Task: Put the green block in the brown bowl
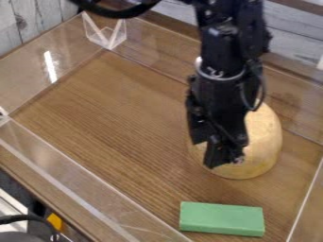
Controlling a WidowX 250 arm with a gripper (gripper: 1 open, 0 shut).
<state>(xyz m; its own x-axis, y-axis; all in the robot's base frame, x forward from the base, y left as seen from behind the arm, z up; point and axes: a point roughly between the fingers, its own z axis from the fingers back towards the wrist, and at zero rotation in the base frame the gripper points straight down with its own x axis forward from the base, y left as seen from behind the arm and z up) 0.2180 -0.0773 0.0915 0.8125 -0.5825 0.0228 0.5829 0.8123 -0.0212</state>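
The green block [222, 218] lies flat on the wooden table near the front edge, apart from everything. The brown bowl [263, 142] is a tan dome at the right, partly hidden behind the arm. My gripper [225, 157] points down in front of the bowl's left side, above and behind the block. Its fingers stand slightly apart, open, with nothing between them.
A clear plastic wall [76, 161] rings the wooden table [113, 104]. A small clear stand [106, 34] sits at the back left. Black cabling and a yellow part [51, 223] sit outside the front left corner.
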